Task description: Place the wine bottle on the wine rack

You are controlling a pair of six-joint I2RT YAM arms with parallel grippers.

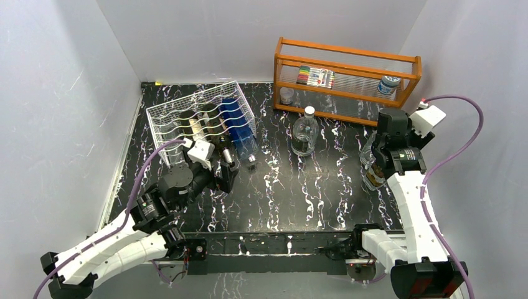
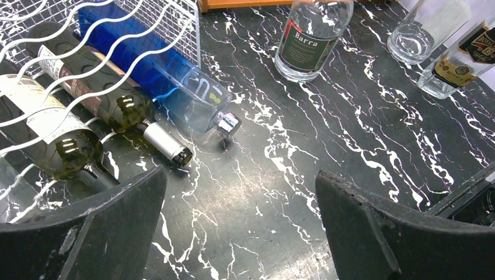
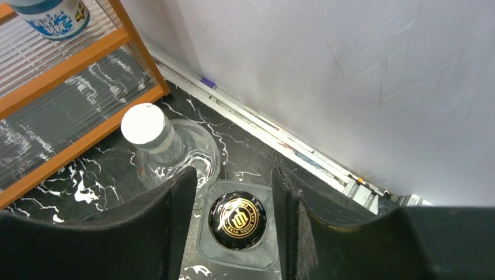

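The bottle (image 3: 237, 220) stands on the worktop (image 1: 299, 187) at the right, well apart from the rack (image 1: 199, 118). The right gripper (image 3: 232, 195) hangs half open and closing over its black cap, wrist turned down — best to drop straight and close on the neck, minding the clear bottle (image 3: 146, 125) just beside. The left gripper (image 2: 239, 181) is open, empty.

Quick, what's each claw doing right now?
Left claw: open, empty.
Right claw: straddles the black-capped square glass bottle; grip cannot be told.
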